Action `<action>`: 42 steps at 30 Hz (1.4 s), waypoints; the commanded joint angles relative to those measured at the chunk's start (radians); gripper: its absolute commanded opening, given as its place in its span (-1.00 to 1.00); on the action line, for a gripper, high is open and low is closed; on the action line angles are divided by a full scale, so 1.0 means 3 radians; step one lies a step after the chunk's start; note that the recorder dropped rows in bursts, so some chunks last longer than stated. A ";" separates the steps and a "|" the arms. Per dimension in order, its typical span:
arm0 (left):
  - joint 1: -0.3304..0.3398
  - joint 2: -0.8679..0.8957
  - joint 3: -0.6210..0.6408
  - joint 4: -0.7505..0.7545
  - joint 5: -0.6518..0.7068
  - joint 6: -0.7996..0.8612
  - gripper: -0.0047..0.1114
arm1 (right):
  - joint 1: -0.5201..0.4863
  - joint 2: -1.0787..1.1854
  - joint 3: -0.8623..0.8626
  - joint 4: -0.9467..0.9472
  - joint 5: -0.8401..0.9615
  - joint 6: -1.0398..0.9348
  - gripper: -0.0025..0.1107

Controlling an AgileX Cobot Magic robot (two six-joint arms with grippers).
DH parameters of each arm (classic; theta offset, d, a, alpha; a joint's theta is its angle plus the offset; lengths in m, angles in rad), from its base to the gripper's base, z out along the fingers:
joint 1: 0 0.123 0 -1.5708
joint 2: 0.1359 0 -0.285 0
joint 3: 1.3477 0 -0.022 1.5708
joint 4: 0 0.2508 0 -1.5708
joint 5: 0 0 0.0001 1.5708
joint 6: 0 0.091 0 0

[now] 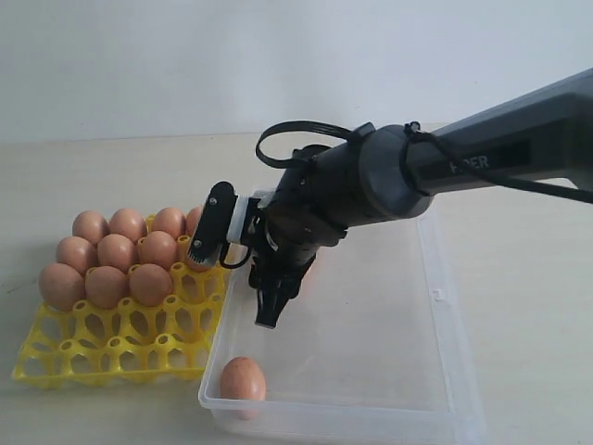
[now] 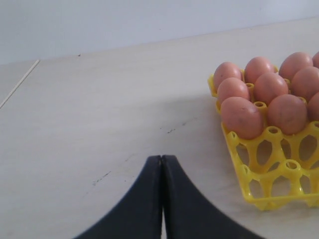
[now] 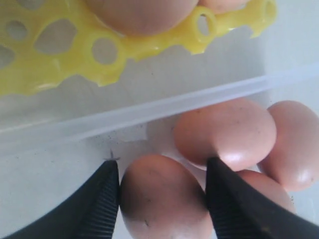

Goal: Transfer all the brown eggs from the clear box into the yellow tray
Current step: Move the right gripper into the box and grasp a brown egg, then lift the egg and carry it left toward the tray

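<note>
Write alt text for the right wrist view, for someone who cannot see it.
The right gripper has its black fingers close on either side of one brown egg lying in the clear box, with three more eggs beside it. Past the box's low wall lies the yellow tray, holding further eggs.

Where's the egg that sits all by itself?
In the exterior view, that egg sits in the front left corner of the clear box, right beside the yellow tray.
</note>
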 commanded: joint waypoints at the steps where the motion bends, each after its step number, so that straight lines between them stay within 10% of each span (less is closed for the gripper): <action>1: -0.0019 -0.0019 -0.0013 -0.0008 -0.0031 -0.0017 -0.92 | -0.0040 0.0024 -0.0012 0.0011 0.0076 -0.0021 -0.95; 8: -0.0019 -0.0019 -0.0013 -0.0008 -0.0031 -0.0017 -0.92 | -0.0040 -0.0186 0.0001 0.0354 -0.0072 0.0227 -0.96; 20: -0.0019 -0.0019 -0.0013 -0.0008 -0.0031 -0.0017 -0.92 | -0.0099 -0.0922 0.0930 0.1700 -0.2294 0.0349 -0.96; 42: -0.0019 -0.0019 -0.0013 -0.0008 -0.0031 -0.0017 -0.92 | -0.0001 -0.0435 0.0969 -0.0279 -0.3316 0.2882 -0.96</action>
